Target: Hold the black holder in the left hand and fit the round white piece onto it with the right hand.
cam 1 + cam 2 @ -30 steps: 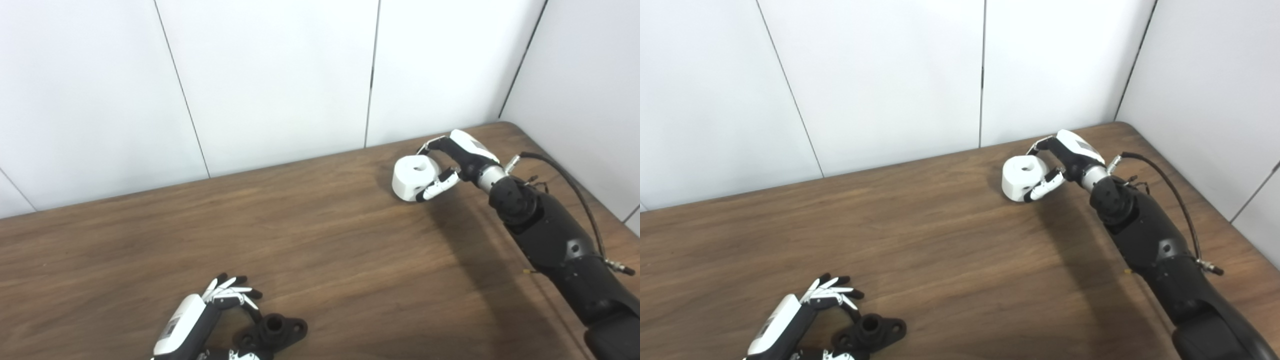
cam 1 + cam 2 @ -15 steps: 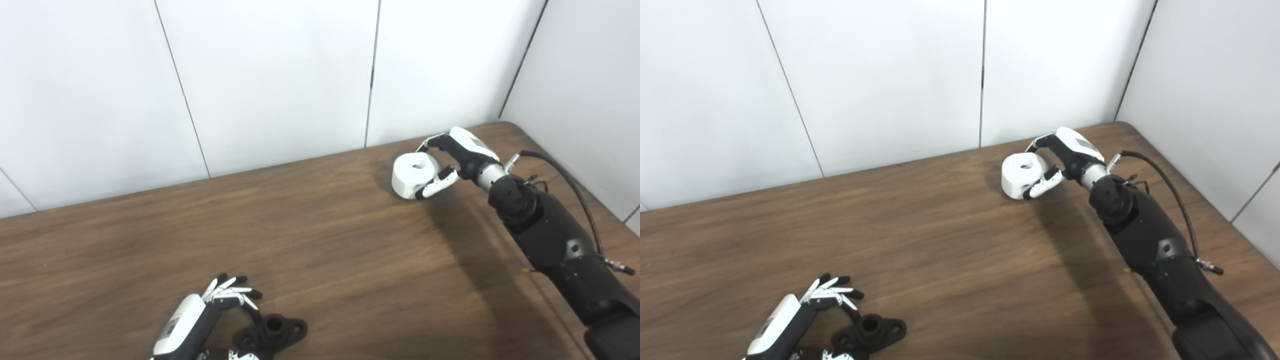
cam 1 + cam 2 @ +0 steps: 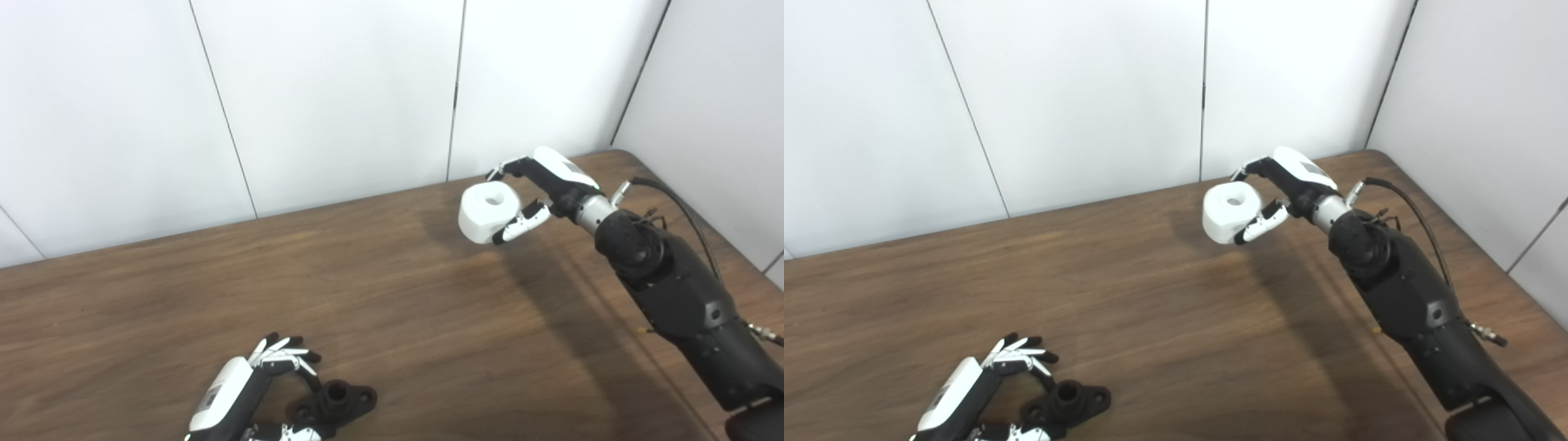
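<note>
Right robot hand grips white piece

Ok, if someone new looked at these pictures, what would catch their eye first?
Probably the round white piece, bright against the dark wooden table, gripped by the right robot hand near the table's far right corner. Next, at the near left edge, the left robot hand curls around the black holder, which sits on the wood.
</note>
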Robot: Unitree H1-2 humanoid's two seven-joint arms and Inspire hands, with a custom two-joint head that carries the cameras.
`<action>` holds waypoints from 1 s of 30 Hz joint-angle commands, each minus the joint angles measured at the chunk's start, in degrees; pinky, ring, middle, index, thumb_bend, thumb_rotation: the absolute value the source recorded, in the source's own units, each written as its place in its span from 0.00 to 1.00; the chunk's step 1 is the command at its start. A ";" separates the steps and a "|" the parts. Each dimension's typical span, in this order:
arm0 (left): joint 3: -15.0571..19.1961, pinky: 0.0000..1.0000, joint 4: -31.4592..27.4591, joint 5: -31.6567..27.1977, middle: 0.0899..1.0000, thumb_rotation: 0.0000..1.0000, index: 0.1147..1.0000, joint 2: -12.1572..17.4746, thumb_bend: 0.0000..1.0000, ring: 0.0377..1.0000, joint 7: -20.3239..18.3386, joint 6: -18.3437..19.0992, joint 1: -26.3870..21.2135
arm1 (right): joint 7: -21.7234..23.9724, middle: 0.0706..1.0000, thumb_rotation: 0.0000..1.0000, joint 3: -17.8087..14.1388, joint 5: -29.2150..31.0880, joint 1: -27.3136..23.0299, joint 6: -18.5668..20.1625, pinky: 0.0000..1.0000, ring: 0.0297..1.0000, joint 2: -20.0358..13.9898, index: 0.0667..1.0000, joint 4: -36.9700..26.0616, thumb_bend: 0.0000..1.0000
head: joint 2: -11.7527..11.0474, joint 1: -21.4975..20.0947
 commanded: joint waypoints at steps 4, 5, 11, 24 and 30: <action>-0.03 1.00 0.43 0.87 0.74 0.06 0.42 -0.52 0.52 0.91 0.07 1.92 -1.86 | 2.84 0.74 0.14 -0.60 1.46 -1.37 1.23 0.81 0.86 0.74 0.45 -9.59 0.52 | 0.60 1.15; -0.09 1.00 0.49 1.03 0.74 0.06 0.42 -0.65 0.52 0.91 0.17 2.03 -1.91 | 3.53 0.74 0.14 -0.56 1.72 -1.22 1.69 0.82 0.86 1.17 0.45 -11.02 0.52 | 0.64 1.44; -0.32 1.00 0.88 2.58 0.74 0.06 0.42 -1.41 0.52 0.90 0.99 1.95 -2.15 | 6.54 0.74 0.14 0.07 2.90 -0.19 3.27 0.81 0.86 3.64 0.45 -16.90 0.52 | 0.81 2.60; -0.85 1.00 1.34 4.17 0.74 0.06 0.42 -3.50 0.52 0.91 2.54 2.94 -2.05 | 10.73 0.71 0.14 3.23 5.88 3.86 4.34 0.75 0.82 9.46 0.45 -27.86 0.52 | 1.55 7.01; -1.19 1.00 1.96 4.56 0.73 0.06 0.42 -4.36 0.52 0.91 3.52 2.62 -2.22 | 12.62 0.72 0.14 3.96 7.91 5.75 5.31 0.75 0.83 11.21 0.44 -31.44 0.52 | 2.24 9.11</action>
